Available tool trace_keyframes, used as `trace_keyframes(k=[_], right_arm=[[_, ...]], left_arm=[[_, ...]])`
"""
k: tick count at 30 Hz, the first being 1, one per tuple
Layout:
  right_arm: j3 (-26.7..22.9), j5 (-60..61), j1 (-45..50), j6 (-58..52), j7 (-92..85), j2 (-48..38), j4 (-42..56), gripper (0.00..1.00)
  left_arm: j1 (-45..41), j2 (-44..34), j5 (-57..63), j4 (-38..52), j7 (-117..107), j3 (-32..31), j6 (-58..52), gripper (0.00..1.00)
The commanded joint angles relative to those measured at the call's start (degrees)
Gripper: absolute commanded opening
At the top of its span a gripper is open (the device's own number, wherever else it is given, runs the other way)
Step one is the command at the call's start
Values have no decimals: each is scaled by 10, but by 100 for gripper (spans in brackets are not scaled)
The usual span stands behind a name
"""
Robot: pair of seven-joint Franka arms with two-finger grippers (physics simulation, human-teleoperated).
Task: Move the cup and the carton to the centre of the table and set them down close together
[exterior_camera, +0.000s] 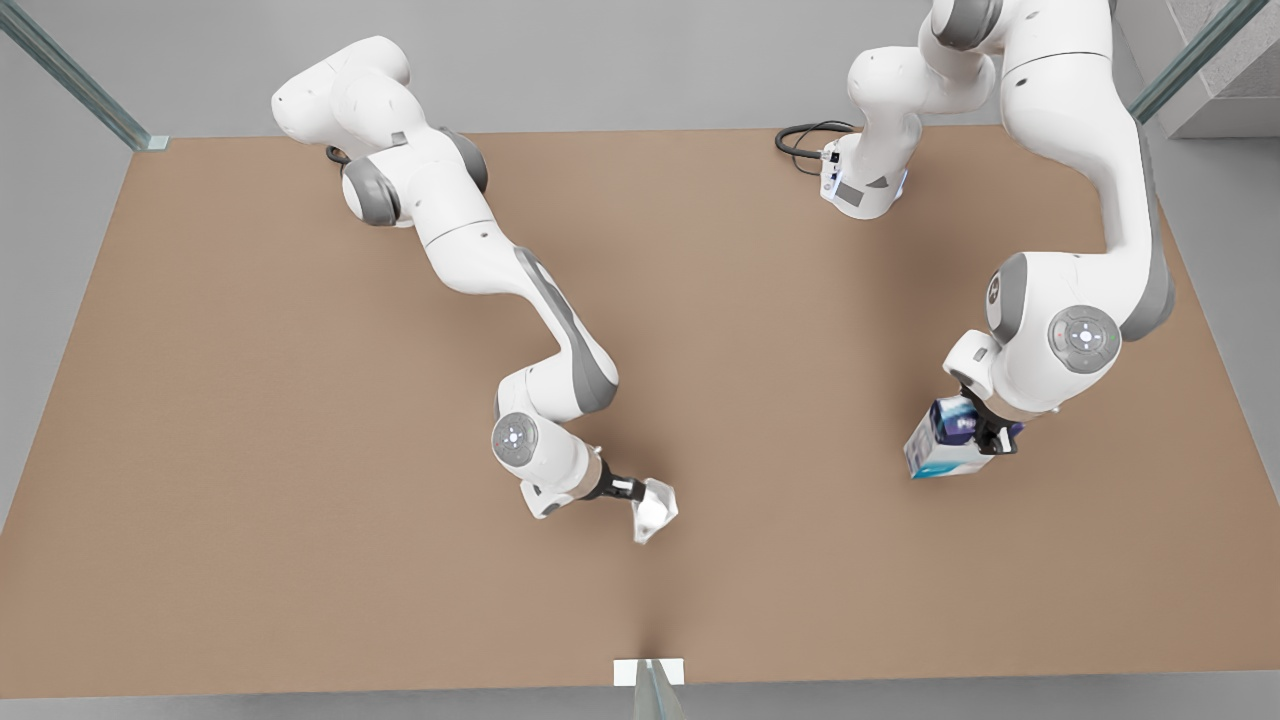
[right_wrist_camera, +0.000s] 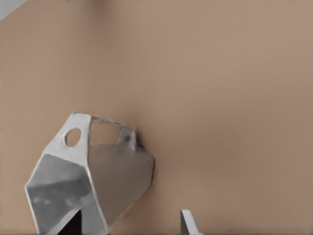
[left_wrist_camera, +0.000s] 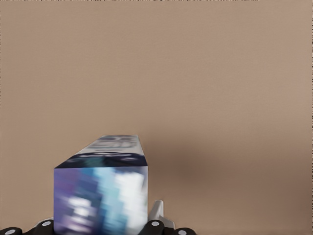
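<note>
Cup (exterior_camera: 655,508) at open right hand (exterior_camera: 630,490), carton (exterior_camera: 945,440) in left hand (exterior_camera: 990,432)

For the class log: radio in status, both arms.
Left gripper shut on carton. Right gripper open at cup. Table between them bare.

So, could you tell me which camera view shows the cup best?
The right wrist view: the cup is close, its facets plain. The front view shows it small, at the open right gripper.
</note>
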Motion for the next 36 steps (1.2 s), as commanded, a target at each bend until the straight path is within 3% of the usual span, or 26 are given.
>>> trace_keyframes(k=[1,5,6,7,9,12,14,15,16,17,24,36], right_arm=[[0,0,0,0,0,-1,-1,100],[0,0,-2,-28,4,-31,-7,100],[-6,-11,-22,-121,4,-95,-10,100],[-7,-97,-44,-261,0,-158,-10,100],[-6,-241,-76,-383,-113,-246,-37,100],[-7,-352,-121,-414,-221,-307,-63,100],[-4,-346,-169,-418,-221,-344,-79,100],[-4,-350,-182,-401,-222,-384,-119,100],[-2,-366,-173,-305,-222,-483,-271,100],[7,-380,-173,-261,-222,-519,-330,100],[9,-380,-174,-259,-221,-510,-329,100],[10,-380,-174,-258,-221,-507,-328,100]], left_arm=[[-3,0,-6,3,-8,0,-8,48],[-12,0,-8,8,-11,0,-12,48],[-19,0,-7,18,-31,-1,-30,48],[-30,0,-6,27,-42,0,-39,48],[-50,1,-6,43,-61,0,-63,48],[-105,1,-5,48,-120,0,-75,48],[-143,26,-2,76,-127,1,-91,48],[-157,25,2,78,-127,1,-99,48],[-173,33,9,104,-133,0,-125,48],[-185,42,10,115,-139,1,-131,48],[-295,136,0,222,-298,1,-185,48],[-335,181,-115,234,-417,0,-94,49]])
